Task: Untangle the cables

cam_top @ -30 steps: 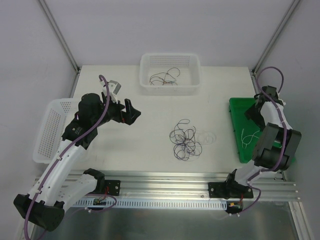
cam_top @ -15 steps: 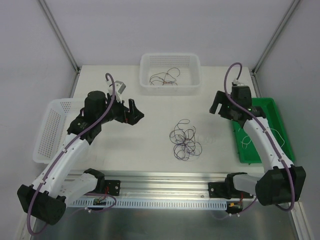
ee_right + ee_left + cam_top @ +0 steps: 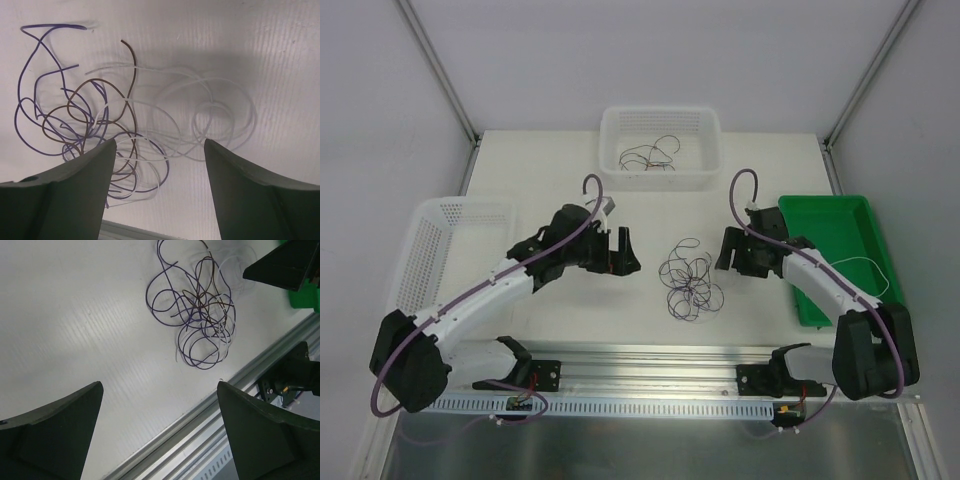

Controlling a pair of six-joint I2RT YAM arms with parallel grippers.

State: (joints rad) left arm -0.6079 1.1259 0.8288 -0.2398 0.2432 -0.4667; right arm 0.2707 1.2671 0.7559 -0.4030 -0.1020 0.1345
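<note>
Several cables point(image 3: 690, 283) lie tangled on the table point(image 3: 770, 180), the bunch stretching near to far; left claw point(image 3: 626, 252) and right claw point(image 3: 728, 252) flank it, both released

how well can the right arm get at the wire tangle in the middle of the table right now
Yes, probably: the right gripper hangs open just beside the wire tangle, nothing lies between them, and its wrist camera shows the wires right below its spread fingers.
</note>
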